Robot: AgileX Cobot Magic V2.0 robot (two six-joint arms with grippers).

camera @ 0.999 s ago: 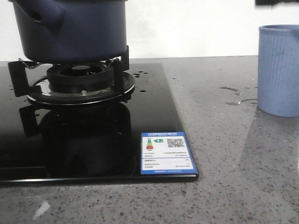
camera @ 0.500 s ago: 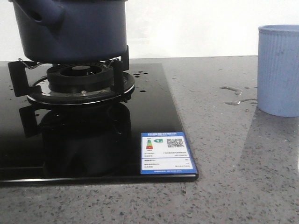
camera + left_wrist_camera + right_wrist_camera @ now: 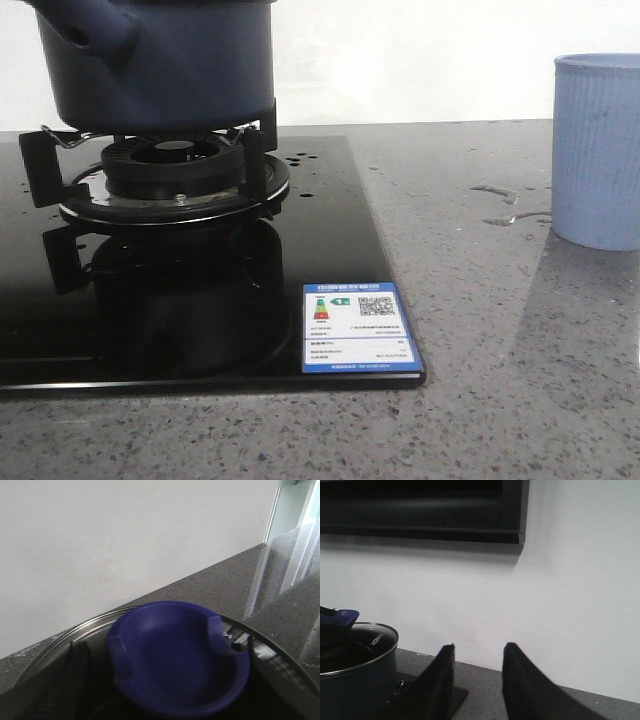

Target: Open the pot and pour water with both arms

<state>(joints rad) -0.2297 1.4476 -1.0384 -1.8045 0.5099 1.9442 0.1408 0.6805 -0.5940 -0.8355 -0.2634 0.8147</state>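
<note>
Nearest me in the front view I have speckled grey countertop, then the front edge of the black glass hob with its blue-and-white energy label stuck at the near right corner. Further back on the hob sits the round burner inside black trivet arms, with water droplets scattered on the glass just beside it. The pot rests on that trivet at the upper left, dark navy, its stubby handle pointing toward me and left. Well apart on the right, the pale blue ribbed cup stands upright on the counter, a small puddle just beside it. From the left wrist camera I see a blue knob on a steel-rimmed glass lid, close under the left gripper; I cannot tell its jaw state. The right gripper hangs with its fingers parted and nothing between them, the pot off to one side against the white wall.
</note>
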